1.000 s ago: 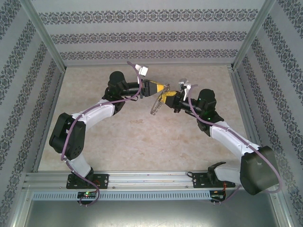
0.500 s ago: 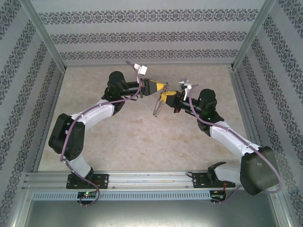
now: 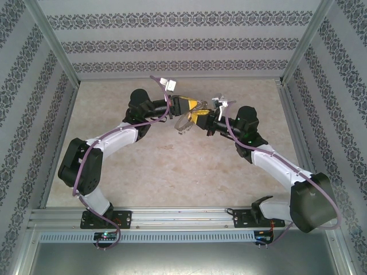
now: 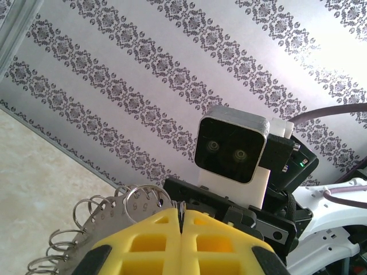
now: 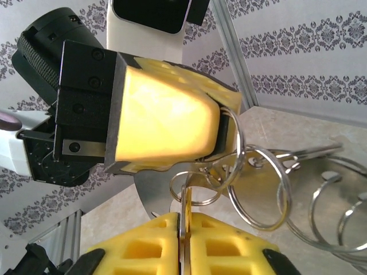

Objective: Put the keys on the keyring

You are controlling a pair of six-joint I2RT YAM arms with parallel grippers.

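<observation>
Aloft, jaws of left gripper point(image 4: 181, 216) tight on the keyring point(image 4: 106, 220), those of right gripper opening

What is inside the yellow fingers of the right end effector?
A thin metal strip sticks up from the right end effector, among loops of the keyring. The pads cover its lower part, so I cannot tell what it is.

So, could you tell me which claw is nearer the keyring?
Left: the left claw pinches the keyring; the right claw faces it, opening slightly around a thin metal piece among its rings.
</observation>
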